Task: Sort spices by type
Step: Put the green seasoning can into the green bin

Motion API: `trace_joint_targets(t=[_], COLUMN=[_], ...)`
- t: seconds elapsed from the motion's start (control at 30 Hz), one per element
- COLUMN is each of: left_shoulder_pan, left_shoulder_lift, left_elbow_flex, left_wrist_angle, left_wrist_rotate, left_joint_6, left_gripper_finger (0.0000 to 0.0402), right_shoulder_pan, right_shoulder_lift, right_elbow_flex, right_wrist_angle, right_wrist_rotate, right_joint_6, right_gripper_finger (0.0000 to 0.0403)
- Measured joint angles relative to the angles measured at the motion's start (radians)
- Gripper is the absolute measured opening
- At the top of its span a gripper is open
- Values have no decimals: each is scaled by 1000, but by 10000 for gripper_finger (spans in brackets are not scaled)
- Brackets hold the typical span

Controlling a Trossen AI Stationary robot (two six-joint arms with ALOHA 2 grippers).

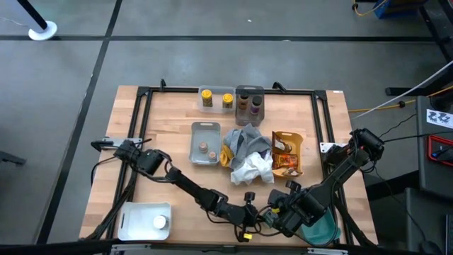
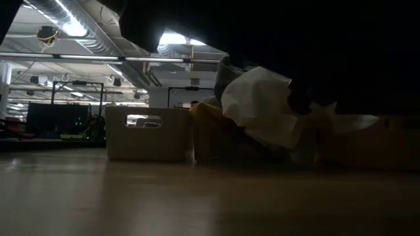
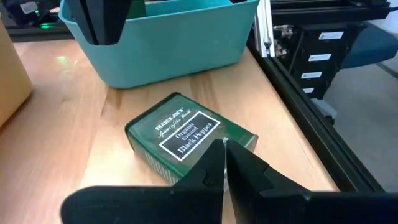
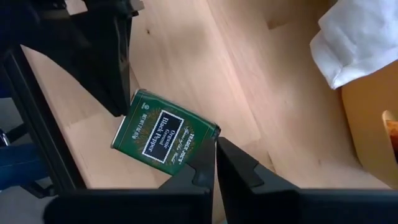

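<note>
The black pepper tin [image 3: 189, 138] lies flat on the table's near edge, beside the teal tray [image 3: 161, 38]. It is flanked by the left gripper [image 3: 224, 152] and right gripper [image 4: 216, 152], both closed on nothing, presumably for nudging.

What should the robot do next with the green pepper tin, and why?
Probably open one gripper, likely the right gripper, and close it around the tin. The tin lies flat on the table beside the teal tray, held by nothing. Both the right and the left gripper are shut, their tips in the air above the tin, so neither can grasp it yet.
</note>
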Motion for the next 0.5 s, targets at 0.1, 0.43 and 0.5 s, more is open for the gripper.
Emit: trace_joint_targets(t=[0.1, 0.43, 0.5], left_shoulder_pan=[1, 8, 8], left_shoulder_lift=[0, 0, 0], left_elbow_flex=[0, 0, 0], left_wrist_angle=[-4, -7, 1], left_wrist_rotate=[0, 0, 0], left_joint_6=[0, 0, -10], left_gripper_finger=[1, 3, 3], right_shoulder_pan=[0, 0, 0], right_shoulder_lift=[0, 0, 0], right_elbow_flex=[0, 0, 0], right_wrist_angle=[2, 13, 13], right_wrist_rotate=[0, 0, 0], right_joint_6=[0, 0, 0], right_gripper_finger=[19, 19, 19])
